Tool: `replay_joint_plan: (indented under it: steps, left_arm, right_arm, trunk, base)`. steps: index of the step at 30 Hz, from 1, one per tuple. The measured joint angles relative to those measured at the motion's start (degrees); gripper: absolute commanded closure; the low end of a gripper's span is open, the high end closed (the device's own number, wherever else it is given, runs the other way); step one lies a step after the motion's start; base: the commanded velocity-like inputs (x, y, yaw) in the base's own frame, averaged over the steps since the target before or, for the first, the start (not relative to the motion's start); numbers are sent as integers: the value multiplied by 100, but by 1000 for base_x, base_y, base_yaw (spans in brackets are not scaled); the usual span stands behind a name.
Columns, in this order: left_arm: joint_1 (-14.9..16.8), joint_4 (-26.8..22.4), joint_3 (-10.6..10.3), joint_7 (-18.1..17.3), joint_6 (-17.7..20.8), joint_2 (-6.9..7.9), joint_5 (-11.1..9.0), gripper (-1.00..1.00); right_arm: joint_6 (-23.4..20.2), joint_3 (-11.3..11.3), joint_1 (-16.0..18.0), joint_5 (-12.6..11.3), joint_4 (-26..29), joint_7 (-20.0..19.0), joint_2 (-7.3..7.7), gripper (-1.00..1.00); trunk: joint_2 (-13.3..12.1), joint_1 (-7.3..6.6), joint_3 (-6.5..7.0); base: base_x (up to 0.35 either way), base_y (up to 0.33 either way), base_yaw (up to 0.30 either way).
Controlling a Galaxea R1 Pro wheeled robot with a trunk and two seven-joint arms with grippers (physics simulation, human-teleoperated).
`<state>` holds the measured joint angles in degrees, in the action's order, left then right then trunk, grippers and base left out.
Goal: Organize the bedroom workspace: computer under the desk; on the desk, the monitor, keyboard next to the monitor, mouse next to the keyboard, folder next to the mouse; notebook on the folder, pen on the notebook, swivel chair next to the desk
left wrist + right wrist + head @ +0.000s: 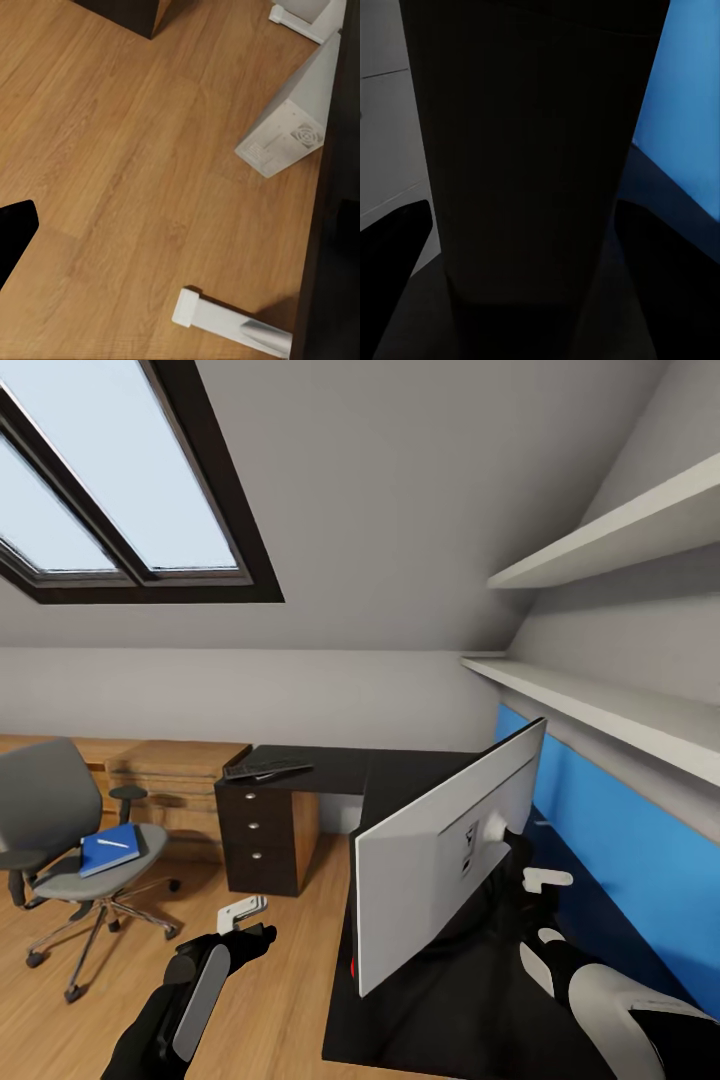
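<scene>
The monitor (440, 850) stands tilted over the black desk (400, 775) with its white back towards me. My right gripper (520, 868) sits behind it, shut on its dark neck (532, 150), with one finger (394, 247) on each side. The keyboard (268, 767) lies on the desk's far left wing. On the swivel chair (60, 830) at the left lies the blue folder (108, 850) with the white pen (112, 844) on it. My left gripper (245, 920) hangs open over the floor. The computer (289, 124) stands by the desk's edge. Mouse and notebook are out of view.
A light wooden chest (170, 780) stands against the far wall behind the chair. White desk feet (229, 322) rest on the wooden floor (112, 150). Two white shelves (600, 700) run along the right wall above a blue panel (640, 860). A skylight (110, 480) is overhead.
</scene>
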<state>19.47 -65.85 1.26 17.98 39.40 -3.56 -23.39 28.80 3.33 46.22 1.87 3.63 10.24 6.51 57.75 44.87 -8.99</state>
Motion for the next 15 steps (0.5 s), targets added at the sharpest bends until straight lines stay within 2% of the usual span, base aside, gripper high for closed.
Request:
replay_joint_plan:
  steps: [13,15]
  left_arm:
    - [0,9,-3,4,3,0,0,-100]
    - [0,8,-2,4,-8,0,0,-100]
  right_arm:
    - [-2,7,0,2,-6,-1,-3,100]
    - [-1,0,-1,-7,-7,1,-3,100]
  trunk:
    - [-1,1,0]
    - [0,-1,-1]
  base:
    - [31,0,0]
    - [204,0,0]
